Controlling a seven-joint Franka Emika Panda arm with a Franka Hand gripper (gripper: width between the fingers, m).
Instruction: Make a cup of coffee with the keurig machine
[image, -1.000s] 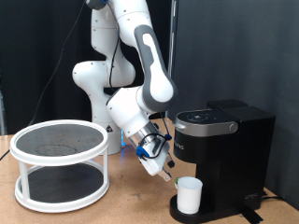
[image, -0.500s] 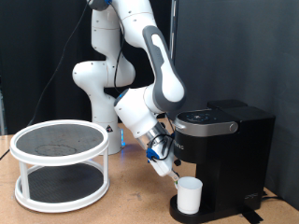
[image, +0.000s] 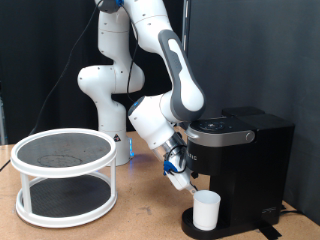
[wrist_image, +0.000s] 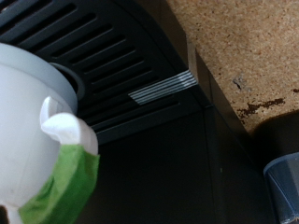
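Note:
The white cup (image: 207, 209) stands upright on the round drip base of the black keurig machine (image: 245, 150), under its brew head. The machine's lid is down. My gripper (image: 183, 180) hangs tilted just to the exterior view's left of the cup, at about its rim height, close to the machine's front. In the wrist view the cup (wrist_image: 28, 103) fills one side over the slotted drip grille (wrist_image: 131, 56). A white fingertip wrapped in green tape (wrist_image: 67, 173) lies right against the cup's rim. Nothing shows between the fingers.
A white two-tier round rack (image: 65, 175) stands at the exterior view's left on the cork table (image: 140, 215). The robot's base stands on the table. A bluish-grey rounded object (wrist_image: 285, 187) shows at the wrist view's edge.
The arm has swung towards the exterior view's right, carrying the gripper closer to the cup and the machine's front. The cup stays on the drip base.

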